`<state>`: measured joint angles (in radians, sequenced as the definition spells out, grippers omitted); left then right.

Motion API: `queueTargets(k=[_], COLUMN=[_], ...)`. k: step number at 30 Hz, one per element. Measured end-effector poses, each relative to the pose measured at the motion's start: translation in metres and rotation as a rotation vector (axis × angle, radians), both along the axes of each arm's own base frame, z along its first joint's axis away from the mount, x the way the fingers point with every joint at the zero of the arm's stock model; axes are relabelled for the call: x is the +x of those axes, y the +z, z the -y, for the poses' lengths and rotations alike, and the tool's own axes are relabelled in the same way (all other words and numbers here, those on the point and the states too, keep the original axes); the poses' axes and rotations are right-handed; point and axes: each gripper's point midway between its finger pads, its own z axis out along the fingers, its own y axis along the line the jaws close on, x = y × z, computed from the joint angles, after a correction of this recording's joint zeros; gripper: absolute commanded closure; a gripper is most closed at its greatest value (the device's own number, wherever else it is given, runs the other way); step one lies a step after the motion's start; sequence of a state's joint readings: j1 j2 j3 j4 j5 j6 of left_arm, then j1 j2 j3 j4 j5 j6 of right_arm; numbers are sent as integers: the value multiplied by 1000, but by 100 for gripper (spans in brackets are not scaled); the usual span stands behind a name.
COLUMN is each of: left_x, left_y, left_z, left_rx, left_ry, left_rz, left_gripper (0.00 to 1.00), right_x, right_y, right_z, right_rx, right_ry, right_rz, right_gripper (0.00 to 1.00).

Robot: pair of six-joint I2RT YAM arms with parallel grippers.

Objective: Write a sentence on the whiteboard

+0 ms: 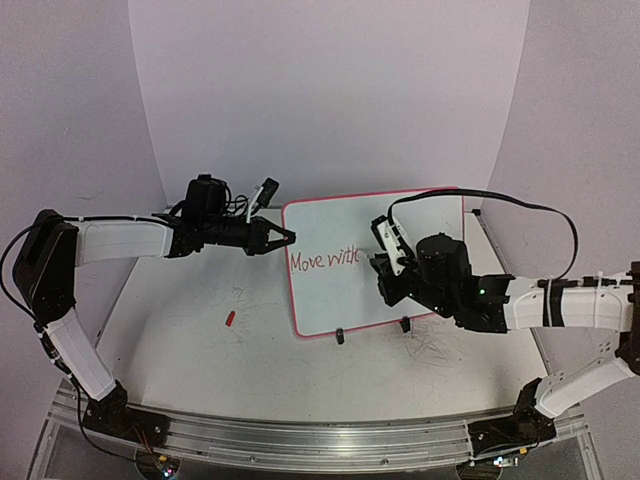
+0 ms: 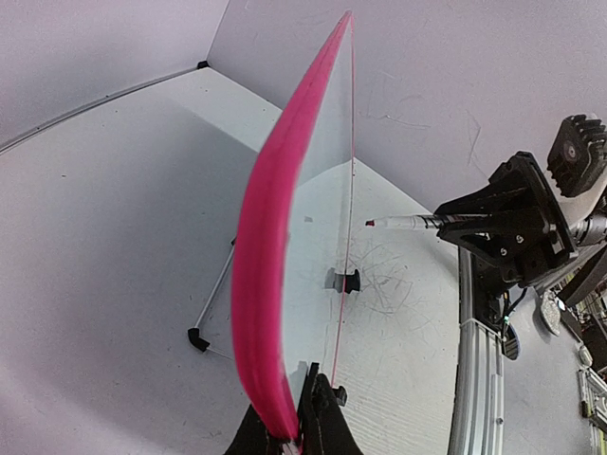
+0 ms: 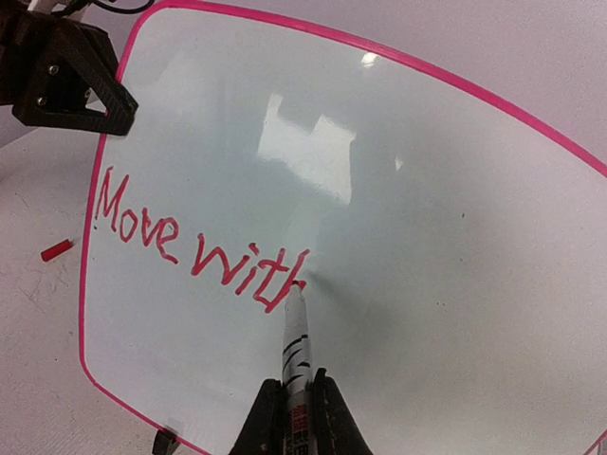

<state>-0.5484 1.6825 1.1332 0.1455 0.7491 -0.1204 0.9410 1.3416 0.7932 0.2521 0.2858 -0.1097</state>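
Observation:
The whiteboard (image 1: 400, 225), glossy white with a thin red rim, stands tilted on the table. Red lettering on it, the sentence (image 1: 322, 261), reads "Move with" (image 3: 190, 246). My left gripper (image 1: 290, 237) is shut on the board's left rim (image 2: 261, 246), with its jaws (image 2: 302, 431) pinching the edge. My right gripper (image 3: 296, 408) is shut on a white striped marker (image 3: 296, 332). The marker's red tip touches the board at the end of "with". In the left wrist view the marker (image 2: 403, 223) points at the board's face. In the top view the marker is seen in the right gripper (image 1: 380, 268).
A small red cap (image 1: 229, 319) lies on the table left of the board. Two black clip feet (image 1: 340, 336) (image 1: 405, 324) hold the board's lower edge. Grey scribble marks (image 1: 440, 350) cover the table in front of it. A metal rail (image 1: 300, 435) runs along the near edge.

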Motion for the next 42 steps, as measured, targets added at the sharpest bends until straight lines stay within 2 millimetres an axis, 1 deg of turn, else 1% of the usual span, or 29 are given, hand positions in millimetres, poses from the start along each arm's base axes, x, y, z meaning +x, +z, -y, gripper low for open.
queueTargets(k=[3, 5, 14, 18, 25, 42], left_x=[0, 0, 0, 0, 0, 0], left_y=[0, 0, 1, 0, 1, 1], left_z=[0, 0, 0, 0, 0, 0], left_rx=[0, 0, 1, 2, 2, 2], left_ry=[1, 1, 1, 2, 2, 2], left_rz=[0, 0, -7, -12, -13, -13], left_gripper=[100, 100, 100, 100, 100, 100], right_x=[-2, -2, 5, 5, 7, 7], right_y=[-1, 1, 6, 4, -6, 0], right_z=[11, 15, 20, 18, 12, 9], right_rx=[8, 14, 47, 53, 39, 64], right_ry=[-25, -38, -62, -52, -41, -32], right_rz=[9, 17, 18, 9, -9, 4], right_gripper=[100, 100, 100, 100, 100, 100])
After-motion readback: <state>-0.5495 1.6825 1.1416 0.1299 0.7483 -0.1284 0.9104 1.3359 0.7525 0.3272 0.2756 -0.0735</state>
